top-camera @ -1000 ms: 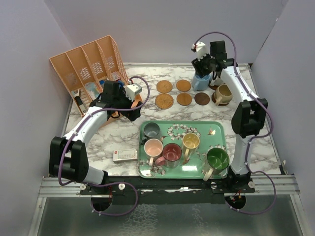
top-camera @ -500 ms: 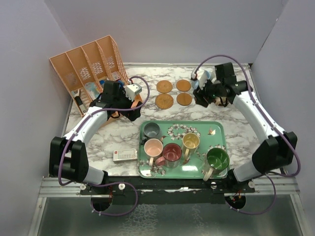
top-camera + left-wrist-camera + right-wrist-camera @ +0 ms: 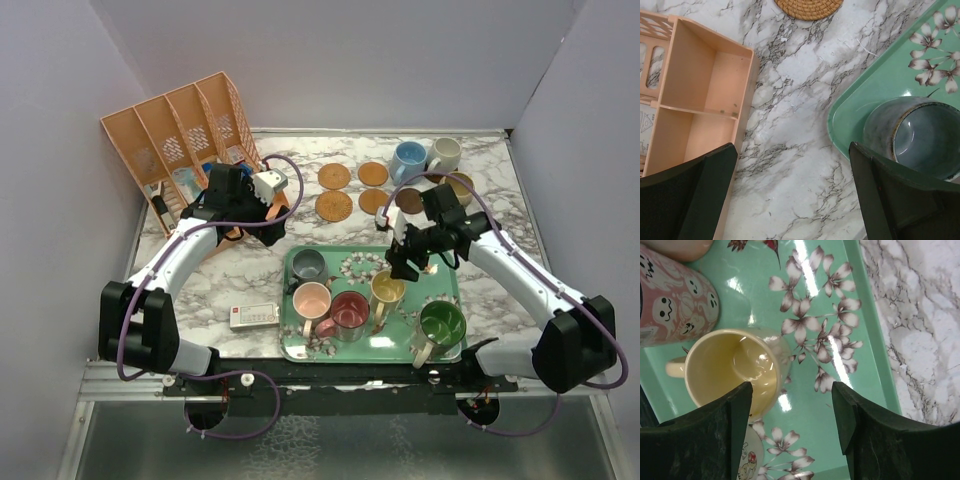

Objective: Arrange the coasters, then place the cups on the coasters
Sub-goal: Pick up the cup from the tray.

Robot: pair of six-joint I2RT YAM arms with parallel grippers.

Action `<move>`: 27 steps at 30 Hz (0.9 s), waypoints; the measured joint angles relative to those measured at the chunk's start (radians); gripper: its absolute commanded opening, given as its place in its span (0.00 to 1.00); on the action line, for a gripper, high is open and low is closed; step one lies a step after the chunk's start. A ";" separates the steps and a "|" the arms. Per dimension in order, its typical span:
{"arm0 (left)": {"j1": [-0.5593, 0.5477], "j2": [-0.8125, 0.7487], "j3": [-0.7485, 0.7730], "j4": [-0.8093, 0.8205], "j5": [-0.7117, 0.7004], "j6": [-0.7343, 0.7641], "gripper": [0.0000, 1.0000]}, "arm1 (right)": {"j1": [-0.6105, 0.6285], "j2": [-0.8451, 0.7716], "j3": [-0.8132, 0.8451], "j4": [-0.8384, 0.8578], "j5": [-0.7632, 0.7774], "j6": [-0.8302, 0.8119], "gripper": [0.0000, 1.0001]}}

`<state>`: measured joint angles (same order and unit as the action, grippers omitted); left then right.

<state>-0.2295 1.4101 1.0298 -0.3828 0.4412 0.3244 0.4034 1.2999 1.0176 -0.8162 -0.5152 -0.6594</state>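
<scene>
From above, the green tray (image 3: 445, 285) lies at the near side of the marble table and carries five cups: the grey cup (image 3: 307, 265), the pink cup (image 3: 312, 298), the dark red cup (image 3: 350, 312), the yellow cup (image 3: 387, 290) and the green cup (image 3: 441, 323). Behind the tray lie four tan coasters (image 3: 334, 206) and one dark brown coaster (image 3: 409, 200). Further behind it, to the right, stand the blue cup (image 3: 408, 160), the cream cup (image 3: 443, 153) and the tan-brown cup (image 3: 458, 187). The right gripper (image 3: 398, 262) hangs over the tray, just beside the yellow cup. In the left wrist view, the left gripper (image 3: 792, 150) is spread wide and grasps nothing. It is over bare marble between the orange rack (image 3: 705, 95) and the tray corner that holds the grey cup. A woven coaster shows beyond the tray. In the right wrist view, the right gripper's jaws stand apart with nothing clamped. The yellow cup is partly under one finger (image 3: 715, 435), on the tray.
</scene>
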 measured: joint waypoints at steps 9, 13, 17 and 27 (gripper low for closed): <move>0.000 -0.004 -0.009 0.003 0.000 0.007 0.99 | 0.030 0.023 -0.054 0.042 0.034 0.000 0.58; 0.000 -0.004 -0.011 0.005 0.000 0.008 0.99 | 0.038 0.056 -0.054 0.063 0.043 0.011 0.48; 0.000 -0.004 -0.011 0.008 0.000 0.008 0.99 | 0.050 0.091 -0.054 0.075 0.061 0.026 0.42; 0.000 -0.004 -0.011 0.008 0.000 0.008 0.99 | 0.059 0.104 -0.054 0.079 0.073 0.056 0.24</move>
<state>-0.2295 1.4059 1.0187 -0.3748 0.4416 0.3328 0.4622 1.4040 0.9638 -0.7368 -0.4419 -0.6037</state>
